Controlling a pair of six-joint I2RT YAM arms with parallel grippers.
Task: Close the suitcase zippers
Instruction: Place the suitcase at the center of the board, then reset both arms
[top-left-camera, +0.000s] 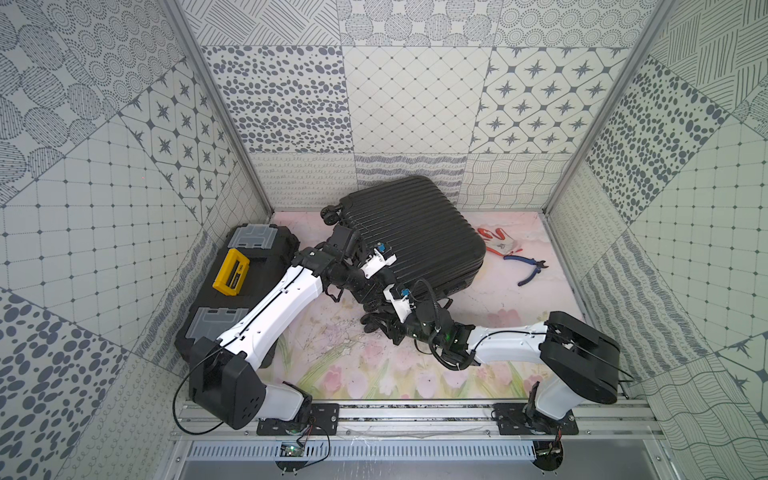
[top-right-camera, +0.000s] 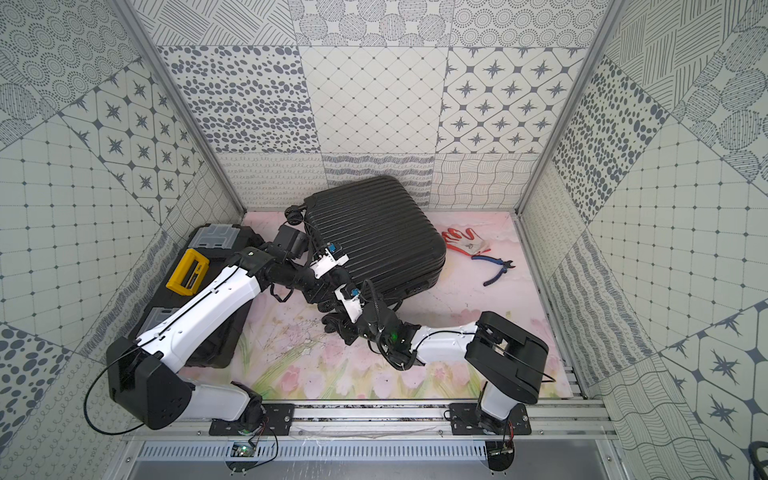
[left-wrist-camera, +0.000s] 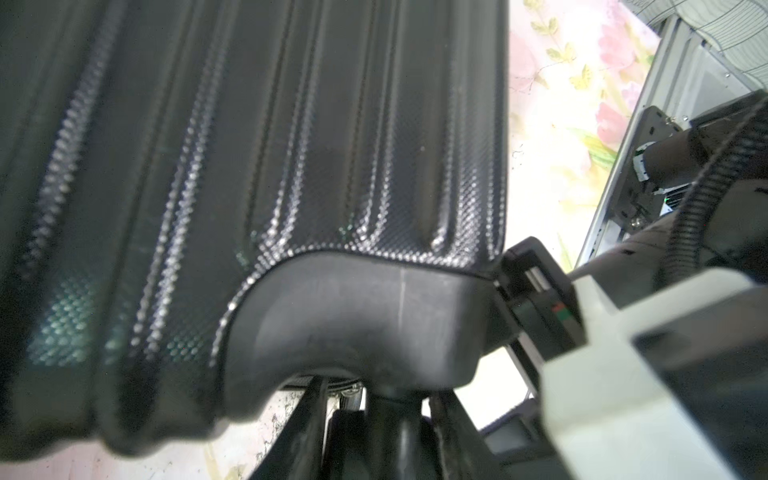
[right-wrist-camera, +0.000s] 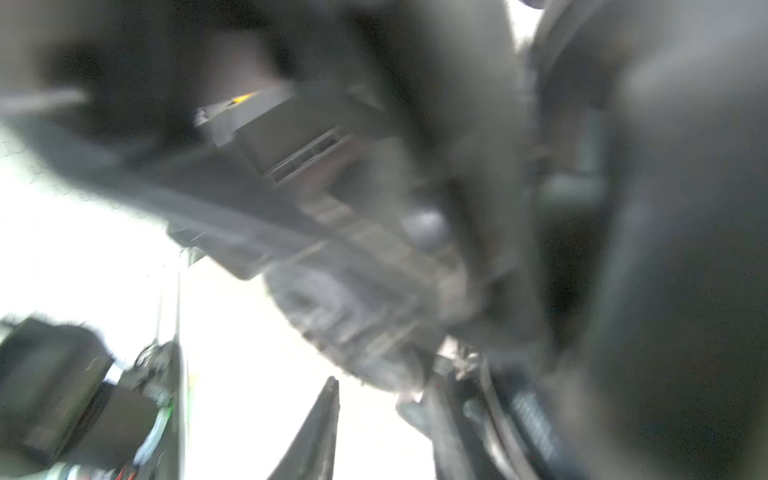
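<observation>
The black ribbed suitcase (top-left-camera: 411, 232) lies flat at the middle back, closed shell up, and shows in both top views (top-right-camera: 374, 232). Its zippers follow the thin seam on the near right side (top-left-camera: 465, 279); I cannot make out the pulls. My left gripper (top-left-camera: 368, 293) is at the case's near left corner. In the left wrist view the left gripper (left-wrist-camera: 380, 386) stands open, its fingers either side of a wheel stem (left-wrist-camera: 395, 419) with narrow gaps. My right gripper (top-left-camera: 380, 326) is just in front, by the near wheels. In the blurred right wrist view the right gripper (right-wrist-camera: 382, 399) is open and holds nothing.
A black toolbox (top-left-camera: 237, 286) with a yellow handle lies along the left wall, under my left arm. A red-and-white glove (top-left-camera: 496, 241) and blue-handled pliers (top-left-camera: 525, 266) lie right of the case. Patterned walls close in three sides; a metal rail (top-left-camera: 415, 415) runs along the front.
</observation>
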